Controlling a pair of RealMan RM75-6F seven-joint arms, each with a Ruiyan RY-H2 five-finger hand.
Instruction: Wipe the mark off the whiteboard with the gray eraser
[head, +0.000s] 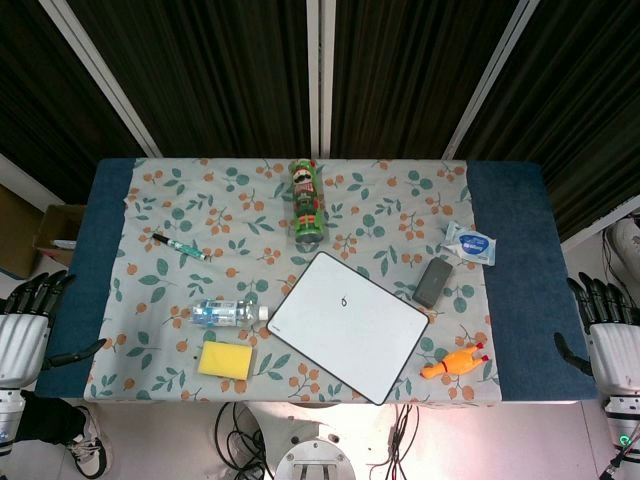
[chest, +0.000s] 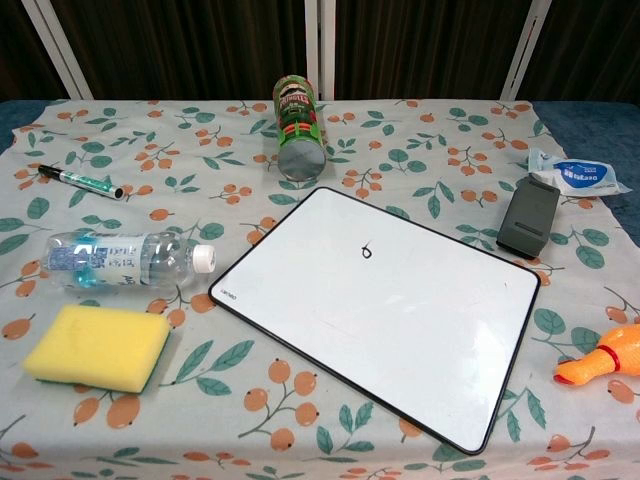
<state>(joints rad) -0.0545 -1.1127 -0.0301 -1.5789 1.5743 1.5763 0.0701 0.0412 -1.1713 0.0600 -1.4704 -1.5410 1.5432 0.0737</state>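
A white whiteboard lies tilted near the table's front middle, with a small black mark on it. The gray eraser lies just off the board's right corner. My left hand hangs off the table's left edge, fingers spread, holding nothing. My right hand hangs off the right edge, also with fingers apart and nothing in it. Neither hand shows in the chest view.
A yellow sponge and a water bottle lie left of the board. A green can lies behind it. A marker, a wipes packet and an orange rubber chicken lie around.
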